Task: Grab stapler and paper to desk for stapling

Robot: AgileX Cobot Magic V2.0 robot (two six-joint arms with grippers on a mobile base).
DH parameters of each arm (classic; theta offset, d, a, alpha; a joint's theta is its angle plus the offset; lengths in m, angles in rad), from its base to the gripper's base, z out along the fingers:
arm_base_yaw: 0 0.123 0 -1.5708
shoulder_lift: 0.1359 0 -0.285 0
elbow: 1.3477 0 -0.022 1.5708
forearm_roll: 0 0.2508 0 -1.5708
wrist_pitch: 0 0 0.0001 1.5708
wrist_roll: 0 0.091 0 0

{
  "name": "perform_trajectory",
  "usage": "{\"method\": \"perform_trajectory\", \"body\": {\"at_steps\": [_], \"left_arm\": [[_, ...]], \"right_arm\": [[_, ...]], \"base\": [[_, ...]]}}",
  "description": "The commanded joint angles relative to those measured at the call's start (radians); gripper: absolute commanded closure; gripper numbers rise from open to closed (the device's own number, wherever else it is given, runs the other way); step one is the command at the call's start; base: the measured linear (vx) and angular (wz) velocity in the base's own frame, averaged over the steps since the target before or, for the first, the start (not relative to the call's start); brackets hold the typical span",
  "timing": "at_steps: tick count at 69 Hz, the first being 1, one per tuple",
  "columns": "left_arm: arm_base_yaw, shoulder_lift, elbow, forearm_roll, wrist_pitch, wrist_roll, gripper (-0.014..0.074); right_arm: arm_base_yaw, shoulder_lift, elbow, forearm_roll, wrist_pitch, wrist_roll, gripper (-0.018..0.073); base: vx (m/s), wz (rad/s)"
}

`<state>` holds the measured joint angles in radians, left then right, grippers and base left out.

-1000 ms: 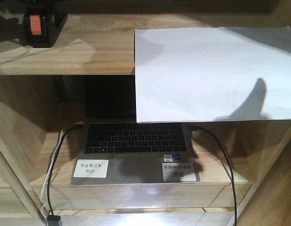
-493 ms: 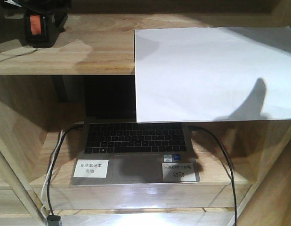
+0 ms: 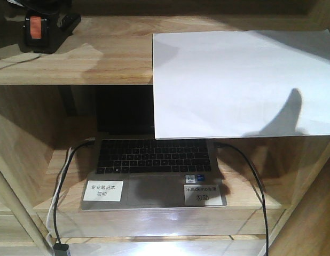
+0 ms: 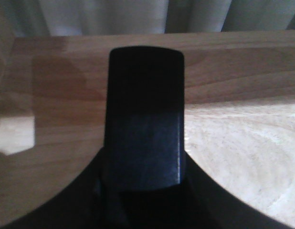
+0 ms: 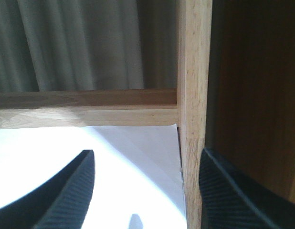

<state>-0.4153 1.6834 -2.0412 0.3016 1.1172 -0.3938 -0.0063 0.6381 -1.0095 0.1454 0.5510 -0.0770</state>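
The stapler (image 3: 39,28) is sitting at the far left of the upper shelf (image 3: 111,58), shifted slightly left and turned versus a second ago, with the left fingers (image 4: 66,205) pressing on both its sides. The paper (image 3: 240,80) is lying unmoved on the same shelf, overhanging its front edge, and the right fingers (image 5: 66,191) are hovering apart above it. Below, the laptop (image 3: 154,170) is carrying labels (image 3: 103,190) reading "专业笔记本 勿动" and "乐高demo专用 勿动".

The paper (image 3: 245,80) runs off the right edge (the stapler (image 3: 37,29) seems half-hidden).
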Motion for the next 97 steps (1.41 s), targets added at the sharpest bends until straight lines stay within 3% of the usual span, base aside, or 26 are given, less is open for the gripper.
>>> {"method": "perform_trajectory", "body": {"at_steps": [1, 19, 36, 49, 65, 75, 83, 97], "left_arm": [[0.000, -0.075, -0.028, 0.020, -0.114, 0.017, 0.0603], [-0.031, -0.213, 0.046, -0.014, -0.199, 0.117, 0.0603], [-0.066, -0.489, 0.377, -0.120, -0.445, 0.227, 0.0603], [-0.073, -0.704, 0.649, -0.249, -0.535, 0.364, 0.0603], [-0.073, -0.960, 0.919, -0.505, -0.533, 0.631, 0.0603], [-0.073, -1.099, 1.027, -0.625, -0.529, 0.750, 0.0603], [-0.073, -1.193, 1.094, -0.662, -0.503, 0.766, 0.0603], [-0.073, -1.345, 1.185, -0.661, -0.400, 0.763, 0.0603]], "right_arm": [[-0.005, 0.012, -0.028, 0.004, -0.071, -0.003, 0.0115], [-0.005, 0.012, -0.028, 0.004, -0.071, -0.003, 0.0115], [-0.005, 0.012, -0.028, 0.004, -0.071, -0.003, 0.0115], [-0.005, 0.012, -0.028, 0.004, -0.071, -0.003, 0.0115], [-0.005, 0.012, -0.028, 0.004, -0.071, -0.003, 0.0115], [-0.005, 0.012, -0.028, 0.004, -0.071, -0.003, 0.0115], [-0.005, 0.012, -0.028, 0.004, -0.071, -0.003, 0.0115], [-0.005, 0.012, -0.028, 0.004, -0.071, -0.003, 0.0115]], "base": [[0.00, 0.00], [0.00, 0.00], [0.00, 0.00], [0.00, 0.00], [0.00, 0.00], [0.00, 0.00], [0.00, 0.00], [0.00, 0.00]]}}
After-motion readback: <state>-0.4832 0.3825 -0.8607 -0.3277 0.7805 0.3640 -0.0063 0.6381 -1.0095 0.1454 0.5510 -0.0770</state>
